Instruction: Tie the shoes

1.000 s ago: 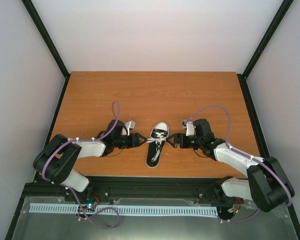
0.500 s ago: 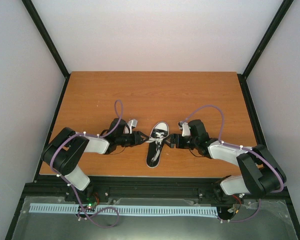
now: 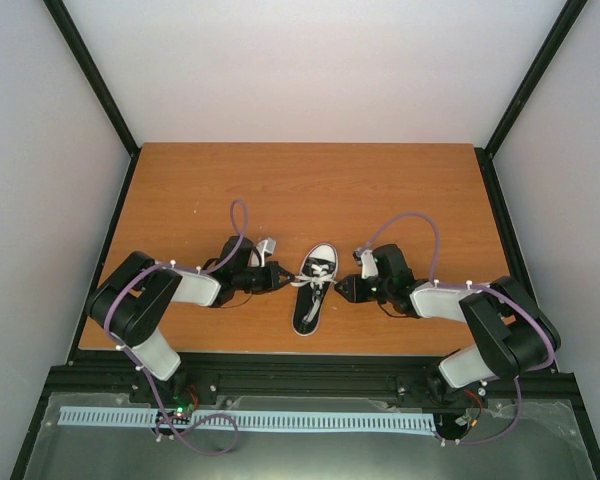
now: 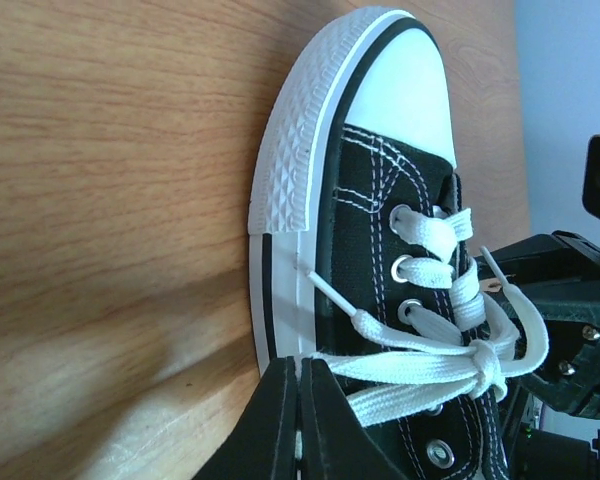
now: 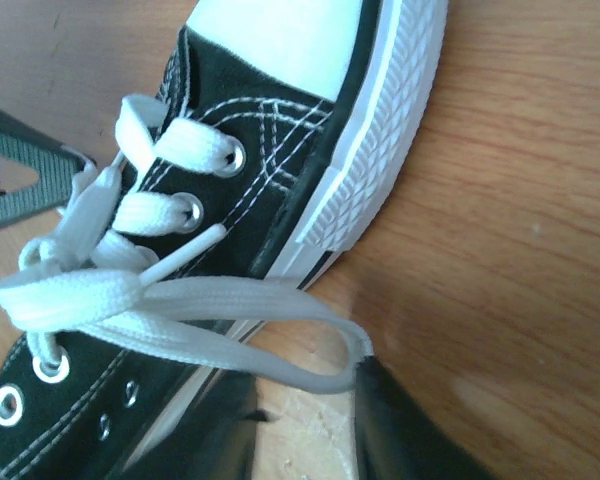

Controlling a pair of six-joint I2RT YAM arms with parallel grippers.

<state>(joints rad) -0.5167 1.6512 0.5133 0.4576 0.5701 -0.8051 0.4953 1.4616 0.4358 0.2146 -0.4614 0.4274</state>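
Sneaker (image 3: 313, 292) lies on the table (image 3: 300, 185), roughly midway between the side edges. Its toe cap (image 3: 321, 256) points to the far edge and its heel is close to the near edge.

Room: there is a broad stretch of board beyond the toe and open board on both sides of the sneaker. It is tight only at the heel end. Both arms come in low from the near corners, with purple cables (image 3: 238, 222) arching above them.

Left gripper (image 3: 281, 277) is just left of the sneaker at lace level. Its fingers are pressed together, pinching the end of a loop of the white laces (image 4: 420, 368), which runs taut from the knot (image 4: 485, 358).

Right gripper (image 3: 341, 288) is just right of the sneaker. Its jaws stand apart with wood visible between them. The bend of the right loop (image 5: 230, 300) touches the tip of one finger (image 5: 395, 420); I can't tell whether it is gripped.

Surface: orange-brown wood-grain laminate, matte. Black frame rails (image 3: 95, 75) edge the table, with plain pale walls (image 3: 320, 70) behind. A white slotted strip (image 3: 280, 421) runs nearer than the heel, past the arm bases.
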